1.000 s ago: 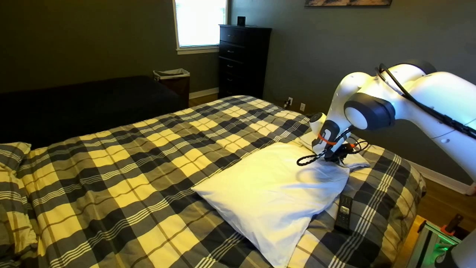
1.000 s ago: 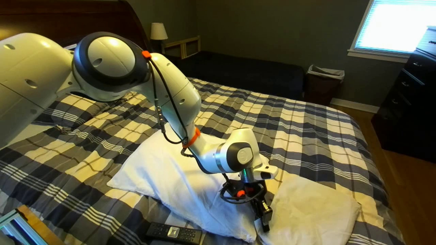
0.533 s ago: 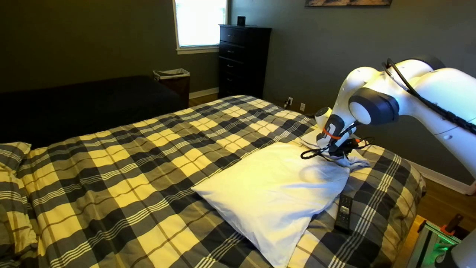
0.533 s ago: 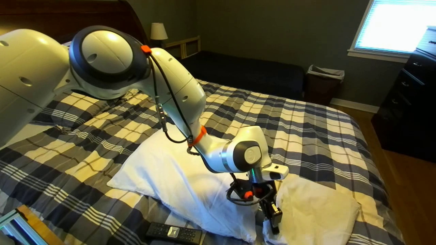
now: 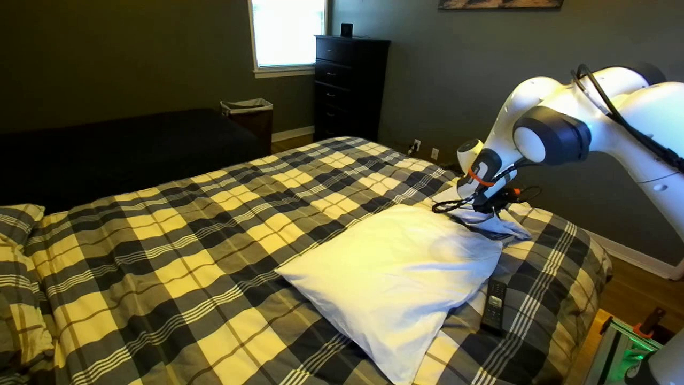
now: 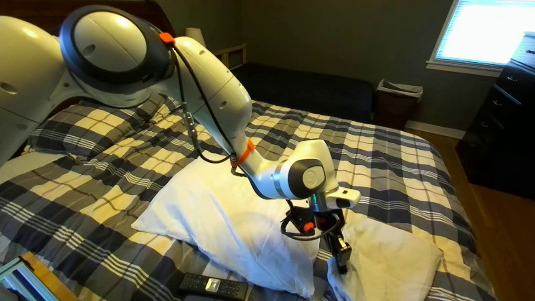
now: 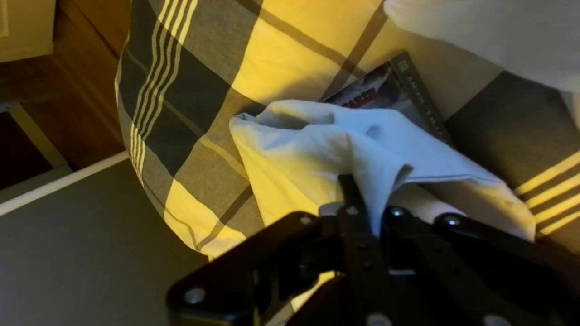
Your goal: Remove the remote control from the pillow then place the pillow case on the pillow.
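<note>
The pillow (image 5: 385,272) lies flat on the plaid bed, plump and white, in both exterior views (image 6: 217,225). The black remote control (image 5: 494,310) lies on the bed beside the pillow, off it; it also shows in an exterior view (image 6: 213,286). The off-white pillow case (image 6: 393,259) lies beside the pillow's other end. My gripper (image 6: 343,267) is shut on the pillow case's near-pillow edge. In the wrist view my gripper (image 7: 369,203) pinches a fold of the pillow case (image 7: 299,154), lifting it into a peak; one fingertip is hidden behind cloth.
A dark flat case with printed cover (image 7: 414,97) lies on the bed, partly under the lifted pillow case. The bed's edge (image 7: 136,149) is near the pillow case. A metal frame (image 6: 29,280) stands at the bedside. A plaid pillow (image 6: 92,127) lies farther off.
My gripper has moved away from the pillow and risen a little, pulling the pillow case's edge along and up. A gap has opened between pillow and pillow case. The remote control has not moved.
</note>
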`<state>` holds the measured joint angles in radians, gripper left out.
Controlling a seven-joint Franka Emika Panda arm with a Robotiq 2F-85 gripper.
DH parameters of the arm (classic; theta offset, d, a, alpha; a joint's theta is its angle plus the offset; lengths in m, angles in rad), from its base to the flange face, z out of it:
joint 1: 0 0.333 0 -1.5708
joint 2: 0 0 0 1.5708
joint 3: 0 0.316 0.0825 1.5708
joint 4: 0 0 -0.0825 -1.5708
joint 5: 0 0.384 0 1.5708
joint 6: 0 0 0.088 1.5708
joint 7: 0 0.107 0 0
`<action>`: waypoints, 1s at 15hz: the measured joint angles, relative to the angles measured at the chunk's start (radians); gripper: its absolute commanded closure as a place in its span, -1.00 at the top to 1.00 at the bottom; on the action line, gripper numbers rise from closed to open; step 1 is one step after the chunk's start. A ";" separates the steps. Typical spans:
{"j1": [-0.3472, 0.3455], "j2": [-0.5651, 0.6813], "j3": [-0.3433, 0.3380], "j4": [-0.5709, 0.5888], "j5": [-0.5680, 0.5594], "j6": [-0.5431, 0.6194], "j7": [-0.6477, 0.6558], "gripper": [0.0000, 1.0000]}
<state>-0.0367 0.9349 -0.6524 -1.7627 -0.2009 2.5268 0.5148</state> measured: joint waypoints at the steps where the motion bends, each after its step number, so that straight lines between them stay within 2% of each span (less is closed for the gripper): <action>1: 0.003 -0.024 0.003 -0.016 0.000 0.003 -0.006 -0.98; 8: 0.040 -0.181 0.016 -0.128 -0.010 0.004 -0.035 -0.98; 15: 0.057 -0.305 0.056 -0.180 -0.034 -0.023 -0.051 -0.98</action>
<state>0.0202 0.6302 -0.5966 -1.9426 -0.2346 2.5040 0.4636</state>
